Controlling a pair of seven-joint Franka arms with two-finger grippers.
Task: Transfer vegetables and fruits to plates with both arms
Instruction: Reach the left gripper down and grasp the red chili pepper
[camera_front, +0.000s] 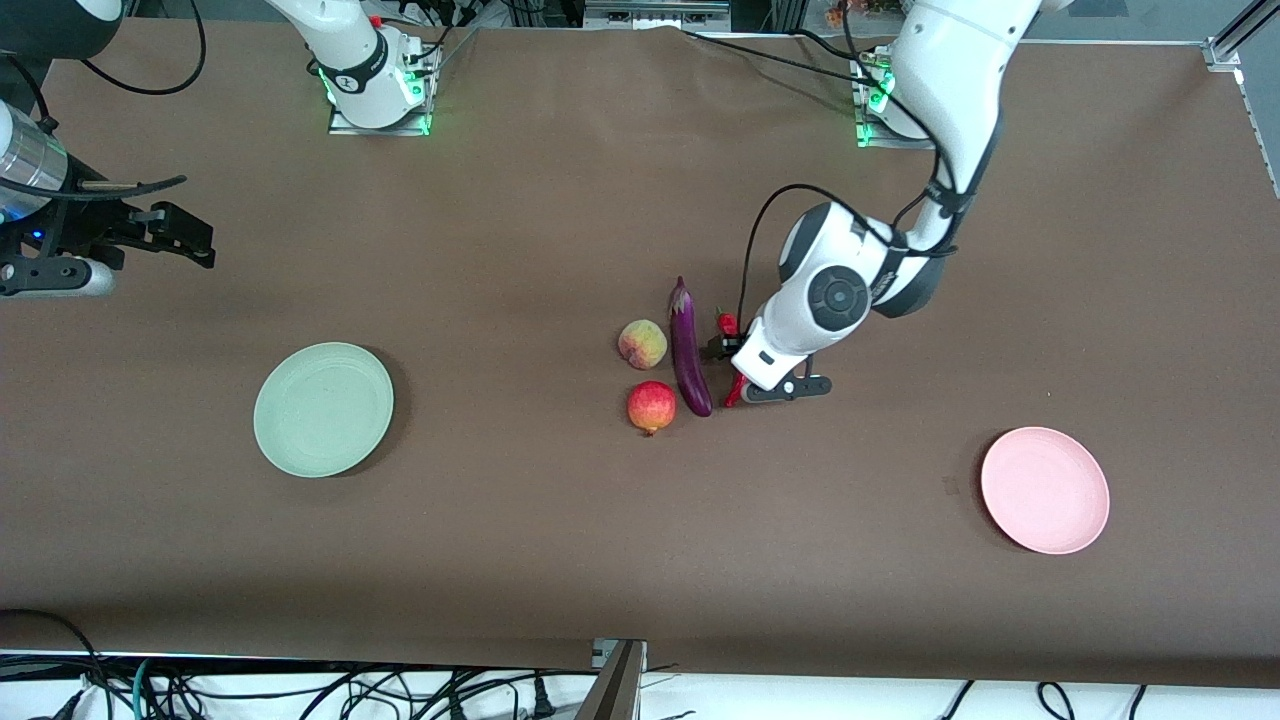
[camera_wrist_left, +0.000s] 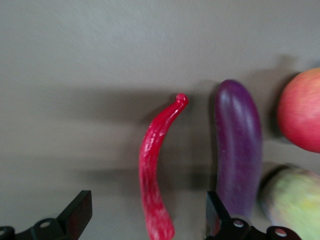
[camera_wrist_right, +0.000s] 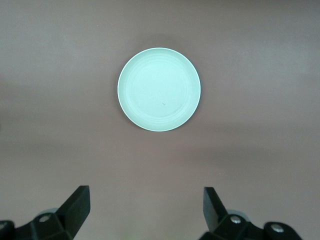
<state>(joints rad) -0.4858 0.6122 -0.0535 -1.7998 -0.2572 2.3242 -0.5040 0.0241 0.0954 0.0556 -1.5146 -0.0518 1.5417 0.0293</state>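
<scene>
Spread wide, my left gripper straddles the chili pepper lying beside the eggplant. My right gripper waits open above the green plate.

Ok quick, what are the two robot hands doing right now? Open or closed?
Left gripper: open, empty, down over the red chili pepper.
Right gripper: open, empty, waiting up near the pale green plate.

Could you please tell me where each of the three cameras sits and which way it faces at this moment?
Front view: high across the table, facing both arm bases; shows the left gripper over the chili pepper, the pink plate.
Left wrist view: looks down between open fingers at chili, eggplant, both fruits.
Right wrist view: looks down past the open right gripper at the green plate.
Front and left wrist views share chili and eggplant.
</scene>
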